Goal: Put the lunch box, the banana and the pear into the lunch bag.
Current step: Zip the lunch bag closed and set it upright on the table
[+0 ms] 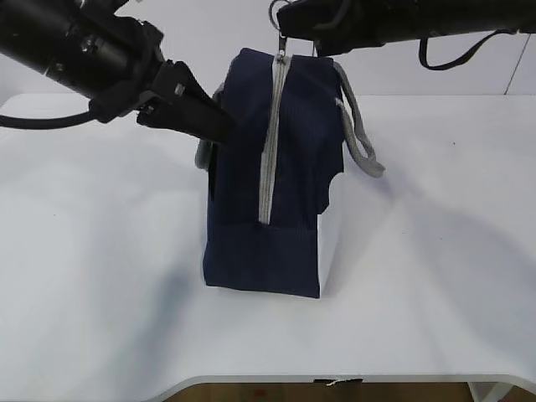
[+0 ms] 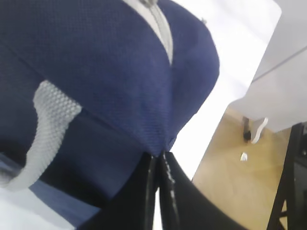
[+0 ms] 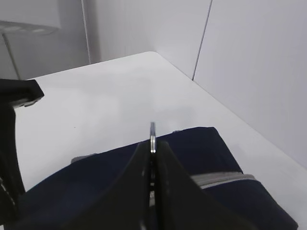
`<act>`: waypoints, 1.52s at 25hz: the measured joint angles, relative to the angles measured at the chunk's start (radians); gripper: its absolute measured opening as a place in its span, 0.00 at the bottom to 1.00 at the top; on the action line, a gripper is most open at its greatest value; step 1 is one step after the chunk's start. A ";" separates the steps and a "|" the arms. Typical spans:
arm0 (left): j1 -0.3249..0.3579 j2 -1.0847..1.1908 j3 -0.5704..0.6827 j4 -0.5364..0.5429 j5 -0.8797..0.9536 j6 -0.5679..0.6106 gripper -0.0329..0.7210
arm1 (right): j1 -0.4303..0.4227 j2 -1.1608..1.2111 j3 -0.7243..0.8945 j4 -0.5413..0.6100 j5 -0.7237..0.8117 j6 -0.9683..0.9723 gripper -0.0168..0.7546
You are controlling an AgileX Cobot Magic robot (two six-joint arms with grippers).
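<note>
You've got the lunch bag (image 1: pixel 268 180) standing upright near the middle of the table (image 1: pixel 100 276), boxy, navy woven fabric with a fine mesh-like weave, a white panel low on its right side, and a grey zipper (image 1: pixel 270 142) running down the face toward you, shut all the way along what shows. Grey webbing handles (image 1: pixel 358 134) droop off the right side, and another loop of the same coarse webbing shows in the left wrist view. Your left gripper (image 1: pixel 219 126) comes in from the upper left, and its black glossy fingers (image 2: pixel 170 187) are pressed together with a fold of the navy fabric pinched between the tips at the bag's upper left edge. Your right gripper (image 1: pixel 285 35) reaches in from the upper right above the bag top; in the right wrist view its dark fingers (image 3: pixel 165 182) are closed to a thin slit around the metal ring pull (image 3: pixel 152 136), which sticks up edge-on between them. Lunch box, banana and pear are not visible in any view. The table is smooth matte white with rounded corners and soft shadows under the arms. Plain white wall panels sit behind it, and wood-tone flooring shows past the table edge.
</note>
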 joint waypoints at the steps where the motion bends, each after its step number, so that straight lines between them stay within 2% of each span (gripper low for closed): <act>1: 0.000 -0.002 0.000 0.009 0.007 0.000 0.03 | 0.000 0.002 -0.002 -0.017 0.015 0.022 0.03; 7: 0.000 -0.010 0.000 0.037 0.025 -0.006 0.03 | 0.000 0.035 -0.007 -0.169 0.064 0.150 0.03; 11: 0.000 -0.010 0.000 0.037 0.029 -0.006 0.03 | 0.000 0.060 -0.007 -0.226 0.084 0.182 0.03; 21: 0.000 -0.010 0.000 0.040 0.032 -0.011 0.03 | 0.000 0.065 -0.030 -0.231 -0.002 0.186 0.03; 38: 0.000 -0.010 0.000 0.049 0.055 -0.025 0.03 | 0.000 0.175 -0.187 -0.192 -0.056 0.189 0.03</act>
